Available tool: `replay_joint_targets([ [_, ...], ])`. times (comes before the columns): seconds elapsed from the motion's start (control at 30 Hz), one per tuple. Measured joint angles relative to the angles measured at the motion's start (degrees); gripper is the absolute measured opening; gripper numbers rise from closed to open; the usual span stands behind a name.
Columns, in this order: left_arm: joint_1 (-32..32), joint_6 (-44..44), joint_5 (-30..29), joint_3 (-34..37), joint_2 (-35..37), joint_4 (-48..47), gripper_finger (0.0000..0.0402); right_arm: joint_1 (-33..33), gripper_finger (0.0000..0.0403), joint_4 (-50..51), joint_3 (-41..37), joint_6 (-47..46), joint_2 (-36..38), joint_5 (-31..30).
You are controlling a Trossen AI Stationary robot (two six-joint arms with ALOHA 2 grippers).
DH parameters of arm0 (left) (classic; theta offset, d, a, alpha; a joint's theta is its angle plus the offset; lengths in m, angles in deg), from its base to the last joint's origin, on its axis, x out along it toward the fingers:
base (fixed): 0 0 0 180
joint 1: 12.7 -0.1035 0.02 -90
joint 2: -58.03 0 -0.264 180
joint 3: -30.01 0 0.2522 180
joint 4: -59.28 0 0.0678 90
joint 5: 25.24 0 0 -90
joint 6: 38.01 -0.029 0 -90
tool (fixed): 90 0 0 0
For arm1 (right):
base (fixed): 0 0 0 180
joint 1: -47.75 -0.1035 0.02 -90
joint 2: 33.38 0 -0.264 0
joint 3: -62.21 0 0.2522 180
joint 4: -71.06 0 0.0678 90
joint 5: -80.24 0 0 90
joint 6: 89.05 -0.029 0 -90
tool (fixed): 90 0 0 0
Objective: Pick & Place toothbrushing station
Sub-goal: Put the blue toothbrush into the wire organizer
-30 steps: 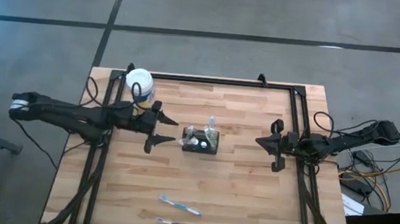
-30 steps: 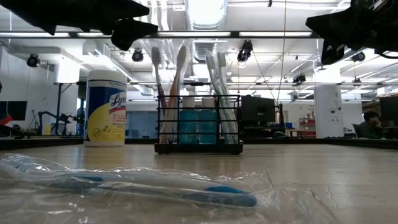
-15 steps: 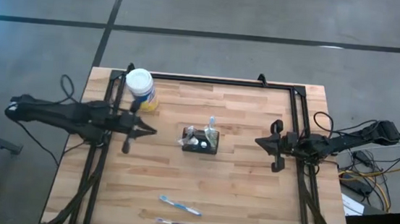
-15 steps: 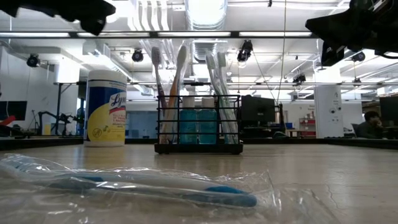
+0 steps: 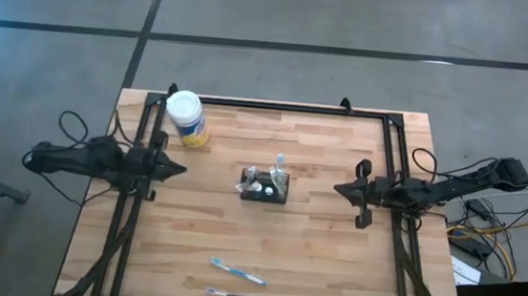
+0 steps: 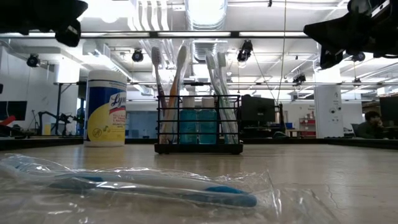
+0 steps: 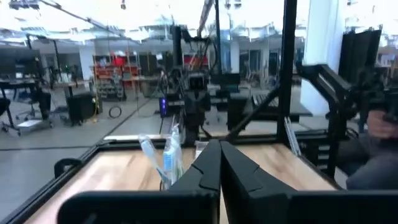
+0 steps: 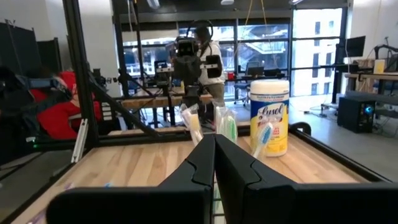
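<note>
Pretty typical open lab: grey concrete floor (image 5: 352,22) with dark seams, bright ceiling strip lights (image 6: 205,9), big windows (image 8: 311,43) out back.

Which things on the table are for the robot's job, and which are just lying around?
For the job:
- black wire caddy with toothbrushes standing in it, at the table's middle
- two loose toothbrushes in clear wrappers, near the front edge

Just lying about:
- yellow wipes tub with a white lid, at a far corner

The black wire-mesh toothbrushing station (image 5: 265,187) stands upright (toothbrushes inside) mid-table.
</note>
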Motion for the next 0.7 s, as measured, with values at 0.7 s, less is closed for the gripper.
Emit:
replay_joint_targets([
  [0.7,-0.2,-0.8,-3.1,13.1,4.7,3.2,0.0004,-1.4,0.0008,15.2,19.7,-3.2,-15.8,2.1],
])
